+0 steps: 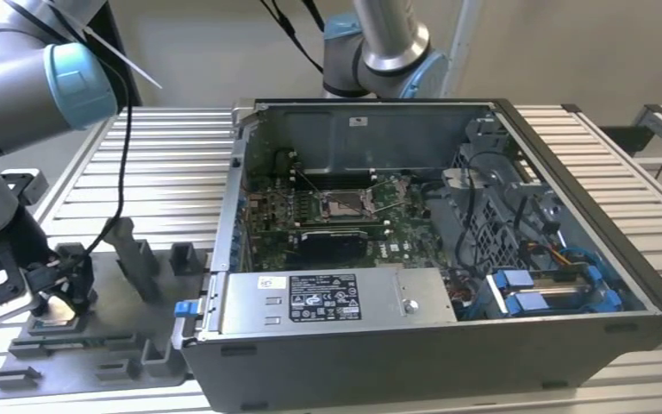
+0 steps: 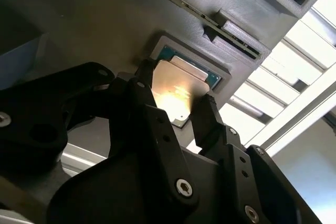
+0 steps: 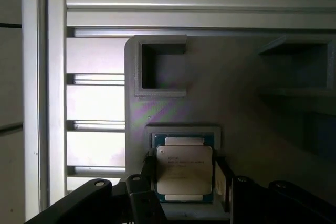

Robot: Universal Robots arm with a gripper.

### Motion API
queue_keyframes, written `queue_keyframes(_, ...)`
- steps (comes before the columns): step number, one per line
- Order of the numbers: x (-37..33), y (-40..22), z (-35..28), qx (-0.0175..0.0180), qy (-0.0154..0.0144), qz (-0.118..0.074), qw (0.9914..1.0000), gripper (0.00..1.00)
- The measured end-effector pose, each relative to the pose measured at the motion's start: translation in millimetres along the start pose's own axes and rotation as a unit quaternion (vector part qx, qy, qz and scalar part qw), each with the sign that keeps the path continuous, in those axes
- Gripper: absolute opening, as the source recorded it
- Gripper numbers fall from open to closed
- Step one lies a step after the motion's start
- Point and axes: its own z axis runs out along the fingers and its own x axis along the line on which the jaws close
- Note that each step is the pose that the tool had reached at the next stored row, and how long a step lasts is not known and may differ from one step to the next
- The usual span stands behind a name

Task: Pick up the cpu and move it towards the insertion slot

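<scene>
the task is at its first stage, by my reading: the cpu (image 3: 184,174) lies flat in its shallow square recess in the grey tray (image 3: 236,77), silvery top up with the green rim showing around it, and nothing suggests it has been lifted. in the exterior view the tray sits on the slatted tabletop (image 1: 170,155) at that view's left, just beside the open computer case (image 1: 561,285). the insertion slot (image 1: 346,204) is inside that case, on the green board, its metal frame open and its dark centre bare, well apart from the tray. so the lift and the whole carry across to the slot are left to do

the gripper (image 1: 61,289) is low over the tray, right at the cpu. its black fingers (image 2: 207,116) stand apart, one on each of two opposite edges of the chip, so the cpu lies between them. in the first wrist view one finger looks to meet the rim while a thin sliver of gap shows at the other, so i judge them not yet clamped: bracketing the chip closely, holding nothing
</scene>
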Motion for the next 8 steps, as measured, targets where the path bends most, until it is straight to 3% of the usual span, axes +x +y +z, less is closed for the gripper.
queue_keyframes(2, -0.1, 0.1, -1.5, -0.0006, -0.0006, 0.0, 1.0, 0.0)
queue_keyframes(8, -0.1, 0.7, -23.9, -0.0007, 0.0002, 0.0, 1.0, 0.0)
